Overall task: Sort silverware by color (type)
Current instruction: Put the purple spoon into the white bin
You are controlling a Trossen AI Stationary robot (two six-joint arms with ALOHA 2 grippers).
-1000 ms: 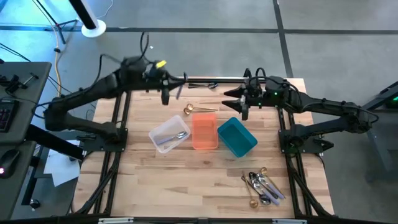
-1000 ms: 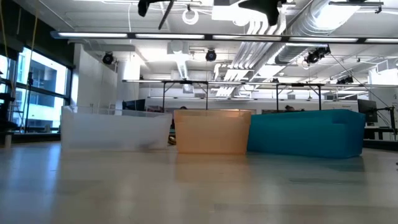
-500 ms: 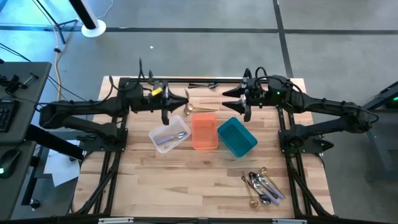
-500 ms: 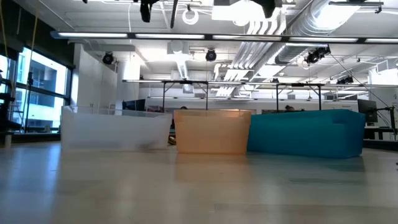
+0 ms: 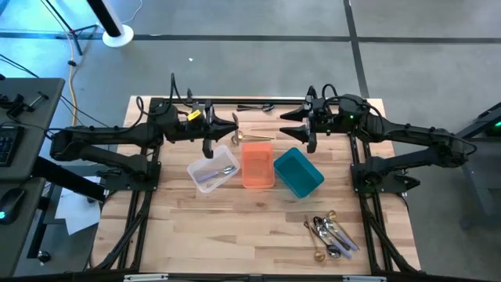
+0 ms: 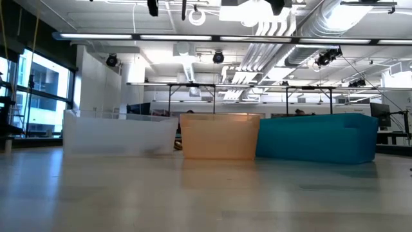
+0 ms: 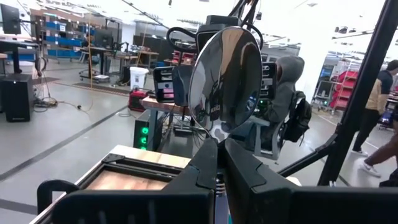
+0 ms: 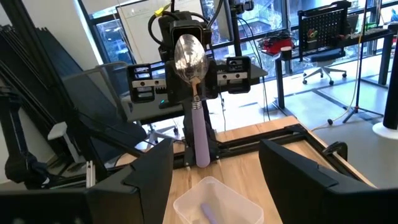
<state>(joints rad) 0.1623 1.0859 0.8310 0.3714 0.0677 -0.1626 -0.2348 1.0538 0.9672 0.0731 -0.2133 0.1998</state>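
Silverware lies heaped (image 5: 330, 233) near the table's (image 5: 235, 219) front right corner, with a gold spoon (image 5: 249, 138) behind the orange bin (image 5: 257, 165). Above the clear bin (image 5: 211, 170), the left gripper (image 5: 223, 130) is clamped on a silver spoon with a lilac handle (image 8: 193, 87). The right gripper (image 5: 296, 127) hangs spread wide, empty, behind the teal bin (image 5: 298, 172).

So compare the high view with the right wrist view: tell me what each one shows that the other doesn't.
Only the high view shows the orange bin, the teal bin and the unsorted silverware pile. Only the right wrist view shows plainly that the left hand is shut on a lilac-handled spoon, bowl up, and that the right hand is open and empty. Both show the clear bin.
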